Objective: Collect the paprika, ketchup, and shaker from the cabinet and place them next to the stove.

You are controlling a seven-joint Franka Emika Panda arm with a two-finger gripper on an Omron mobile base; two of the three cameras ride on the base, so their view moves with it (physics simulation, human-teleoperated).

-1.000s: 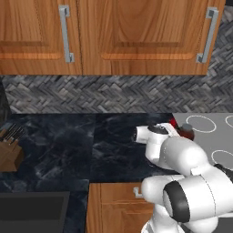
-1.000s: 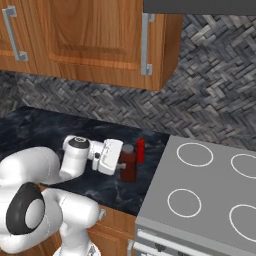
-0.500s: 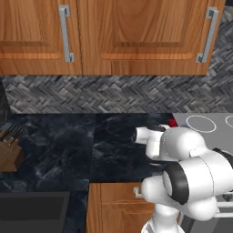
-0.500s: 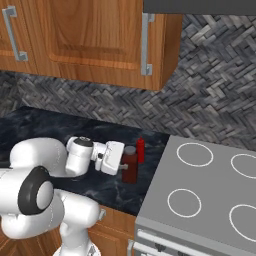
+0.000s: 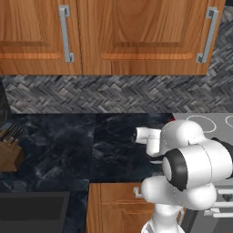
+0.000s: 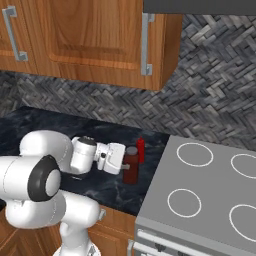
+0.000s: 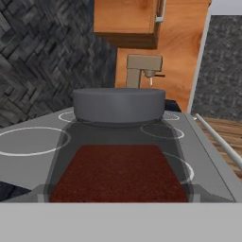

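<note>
Stove (image 6: 210, 190) on our right, dark counter (image 6: 100, 180) beside it. Paprika (image 6: 131, 165) stands upright on counter just left of stove edge, ketchup (image 6: 141, 150) farther back and to the right, with a clear gap between them. We judge paprika placement step at its end; shaker not yet here. Next move calls for carrying jar a little farther right, toward stove, and letting go, then trip back for shaker. Gripper (image 6: 125, 163) at jar's side, jaws wide; fingers still hold jar.

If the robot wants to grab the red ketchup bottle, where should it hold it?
Probably around the slim body of the ketchup, from its far side or from above: it stands upright on the counter, with the paprika in front and the stove beside it.
</note>
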